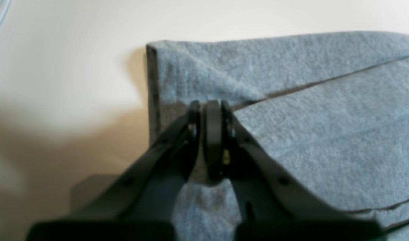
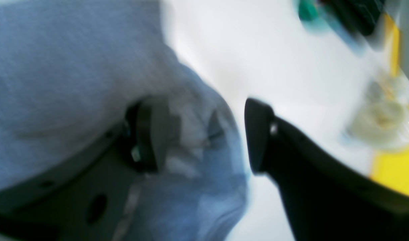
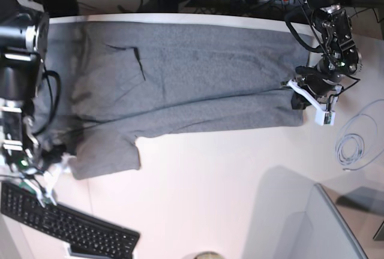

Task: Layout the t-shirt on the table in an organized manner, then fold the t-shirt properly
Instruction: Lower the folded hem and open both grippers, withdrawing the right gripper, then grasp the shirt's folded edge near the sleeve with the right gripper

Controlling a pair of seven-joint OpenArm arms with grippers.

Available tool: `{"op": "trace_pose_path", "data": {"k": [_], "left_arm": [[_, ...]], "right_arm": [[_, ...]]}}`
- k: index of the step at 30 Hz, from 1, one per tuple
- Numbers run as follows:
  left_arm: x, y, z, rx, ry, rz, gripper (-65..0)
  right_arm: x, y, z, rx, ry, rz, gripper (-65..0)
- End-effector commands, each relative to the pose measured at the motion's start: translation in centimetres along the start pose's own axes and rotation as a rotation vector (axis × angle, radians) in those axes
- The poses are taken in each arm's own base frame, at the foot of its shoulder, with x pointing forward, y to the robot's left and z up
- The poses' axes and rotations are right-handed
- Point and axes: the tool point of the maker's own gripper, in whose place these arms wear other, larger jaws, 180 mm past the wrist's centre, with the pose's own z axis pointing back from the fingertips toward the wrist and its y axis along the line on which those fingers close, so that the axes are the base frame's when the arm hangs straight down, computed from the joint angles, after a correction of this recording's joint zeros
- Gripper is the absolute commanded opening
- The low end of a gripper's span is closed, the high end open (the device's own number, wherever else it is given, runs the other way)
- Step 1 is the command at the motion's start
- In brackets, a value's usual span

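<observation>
While the left gripper (image 1: 211,108) pinches it, the t-shirt (image 3: 192,79) spans the table (image 3: 210,175).

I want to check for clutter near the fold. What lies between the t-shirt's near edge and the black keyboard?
In the base view, bare white table and, at the left, the right gripper separate the t-shirt from the keyboard.

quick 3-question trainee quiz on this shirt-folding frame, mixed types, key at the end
1. True or false: the left pincer is shut on the t-shirt.
2. The right pincer has its jaws: A) pressed together B) apart, with cloth between them C) out of view.
3. Fill in: near the table edge by the right arm lies a black ____.

Key: 1 true; 2 B; 3 keyboard.
</observation>
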Motion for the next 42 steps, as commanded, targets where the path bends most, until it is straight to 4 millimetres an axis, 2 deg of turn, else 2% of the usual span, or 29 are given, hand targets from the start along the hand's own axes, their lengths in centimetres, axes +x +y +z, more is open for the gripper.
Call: {"op": "trace_pose_path", "data": {"k": [1,4,7,13,15,21,29,31,35,39,41,42], "left_arm": [[1.7,0.4,0.2,0.005,-0.050,-0.010,-65.0],[1.7,0.4,0.2,0.005,-0.050,-0.010,-65.0],[1.7,0.5,0.3,0.006,-0.049,-0.011,-65.0],[1.7,0.5,0.3,0.006,-0.050,-0.012,-65.0],[1.7,0.5,0.3,0.006,-0.050,-0.012,-65.0],[1.7,0.5,0.3,0.006,-0.050,-0.012,-65.0],[1.8,0.5,0.3,0.006,-0.052,-0.012,-65.0],[1.8,0.5,0.3,0.006,-0.052,-0.012,-65.0],[1.8,0.5,0.3,0.006,-0.052,-0.012,-65.0],[1.7,0.5,0.3,0.006,-0.050,-0.011,-65.0],[1.7,0.5,0.3,0.006,-0.050,-0.011,-65.0],[1.7,0.5,0.3,0.006,-0.050,-0.011,-65.0]], "right_arm": [[2.5,-2.1,0.5,-0.052,-0.037,-0.024,-30.8],[4.3,-1.1,-1.1,-0.041,-0.061,-0.079,-30.8],[4.7,-2.1,-2.4,-0.117,-0.089,-0.154,-30.5],[3.0,-2.9,-3.8,-0.175,-0.095,-0.159,-30.3],[2.3,-3.8,-3.8,-0.189,-0.086,-0.163,-30.3],[0.5,-3.9,-4.1,-0.192,-0.062,-0.165,-30.8],[-1.6,-2.9,-4.6,-0.177,-0.029,-0.160,-31.1],[-1.6,-2.9,-4.6,-0.177,-0.030,-0.160,-36.2],[-1.4,-3.2,-4.5,-0.181,-0.034,-0.161,-65.0],[-1.1,-3.4,-4.4,-0.183,-0.042,-0.160,-64.8],[-0.1,-3.7,-4.0,-0.189,-0.067,-0.154,-65.0],[-0.4,-3.6,-3.9,-0.190,-0.056,-0.151,-65.0]]}}
